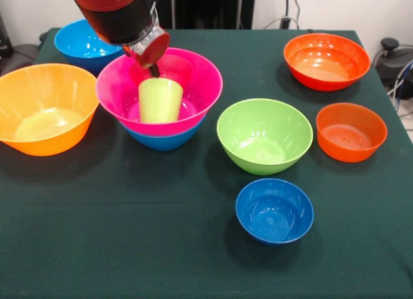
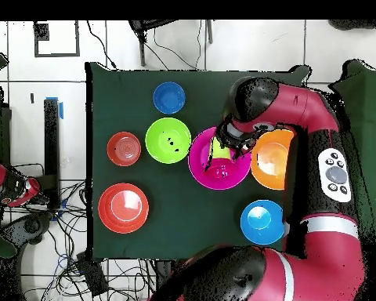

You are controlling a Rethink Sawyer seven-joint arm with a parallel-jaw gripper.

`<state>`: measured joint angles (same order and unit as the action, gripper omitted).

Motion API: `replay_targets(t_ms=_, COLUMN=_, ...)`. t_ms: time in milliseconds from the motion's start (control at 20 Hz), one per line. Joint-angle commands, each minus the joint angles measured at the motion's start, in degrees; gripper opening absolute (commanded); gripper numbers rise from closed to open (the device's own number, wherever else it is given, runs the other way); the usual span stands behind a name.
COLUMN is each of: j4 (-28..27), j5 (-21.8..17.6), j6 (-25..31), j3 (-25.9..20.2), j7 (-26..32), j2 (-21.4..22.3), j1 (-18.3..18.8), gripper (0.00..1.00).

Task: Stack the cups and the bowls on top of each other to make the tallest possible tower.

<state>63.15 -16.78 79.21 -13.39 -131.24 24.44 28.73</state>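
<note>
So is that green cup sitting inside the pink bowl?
Yes, the lime cup is inside the pink bowl, which rests in a blue bowl.

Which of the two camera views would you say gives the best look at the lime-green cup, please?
The front view: the lime-green cup is inside the pink bowl, its whole side visible just below the gripper. In the overhead view the arm covers most of it, leaving only a sliver of lime.

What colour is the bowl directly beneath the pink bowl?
Blue: the medium bowl peeks out under the pink bowl, clearest in the front view.
</note>
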Motion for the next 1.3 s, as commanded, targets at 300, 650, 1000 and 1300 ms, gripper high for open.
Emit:
replay_targets(t_ms=300, j4=9.16, j5=0.59, j6=-13.33, j3=-9.24, j7=15.28, j2=-4.54, j1=3.5, gripper=1.0)
replay_targets(t_ms=650, j4=7.98, j5=-1.06, j6=-12.43, j3=-8.92, j7=13.66, j2=-6.2, j1=2.98, gripper=1.0)
replay_targets(t_ms=1000, j4=8.48, j5=-1.89, j6=-10.4, j3=-8.04, j7=13.18, j2=-5.03, j1=2.44, gripper=1.0)
replay_targets(t_ms=1300, j4=8.52, j5=-3.99, j6=-5.77, j3=-6.9, j7=16.3, j2=-0.04, j1=2.16, gripper=1.0)
